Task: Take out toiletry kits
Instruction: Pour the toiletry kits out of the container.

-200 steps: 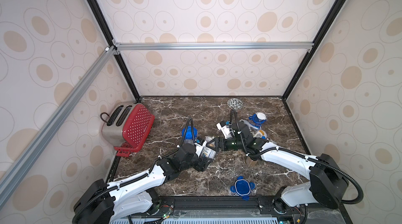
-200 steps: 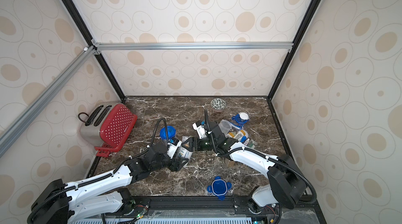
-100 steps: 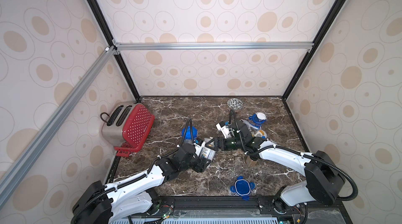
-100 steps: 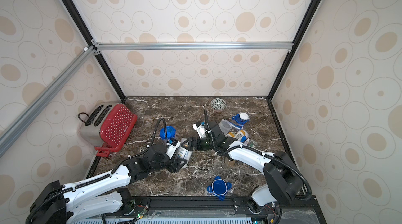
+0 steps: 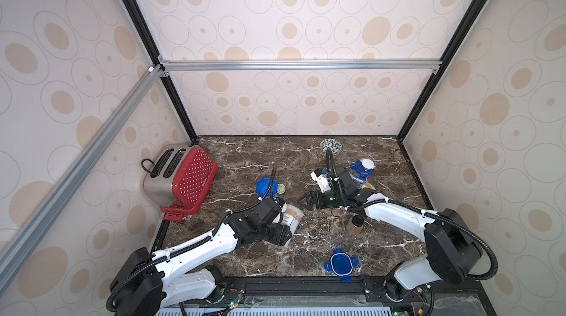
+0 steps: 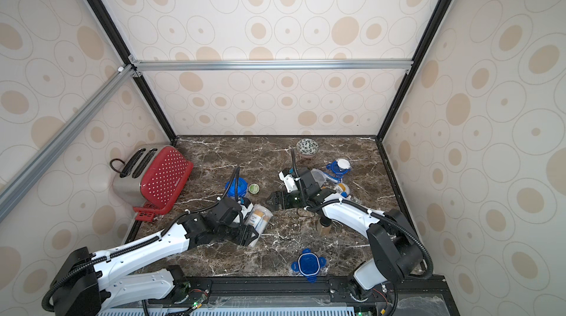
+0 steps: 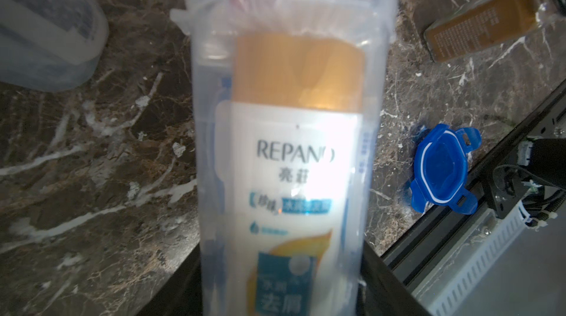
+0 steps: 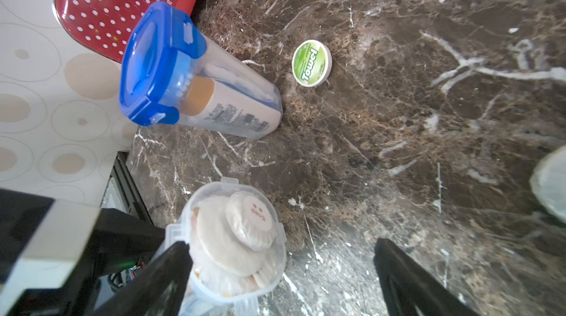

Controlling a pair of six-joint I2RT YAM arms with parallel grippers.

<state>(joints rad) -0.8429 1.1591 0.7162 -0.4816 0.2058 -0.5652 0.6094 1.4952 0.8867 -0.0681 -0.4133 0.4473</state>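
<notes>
- My left claw (image 5: 283,233) grips the open jar (image 5: 293,218) by its lower body. In the left wrist view the jar fills the gap between both dark fingers (image 7: 171,296).
- The open jar has no lid and is tilted, with its mouth toward my right claw (image 5: 307,201).
- My right claw is spread wide, with nothing between its fingers (image 8: 398,271). It sits close to the jar mouth; I cannot tell whether a finger touches the rim.
- Kit parts inside the open jar: a white bottle (image 7: 291,161) with a gold cap, and round soap packets (image 8: 249,222) stacked at the mouth.
- One towel packet (image 8: 311,62), round, green and white, lies flat on the table (image 8: 428,115), just beside the closed jar (image 8: 190,90).
- The closed jar stands behind my left claw in both top views, with its blue clip lid on. A gold-capped bottle shows through its wall.
- A round white packet (image 5: 367,163) lies on a blue lid behind my right arm, toward the back right of the table.
- The loose lid (image 5: 340,265), blue, lies at the front edge of the table, well apart from both claws.
- The brown jar (image 5: 353,225) stands near my right forearm.
- The toaster (image 5: 180,176) stands at the back left, well apart from the jars.
</notes>
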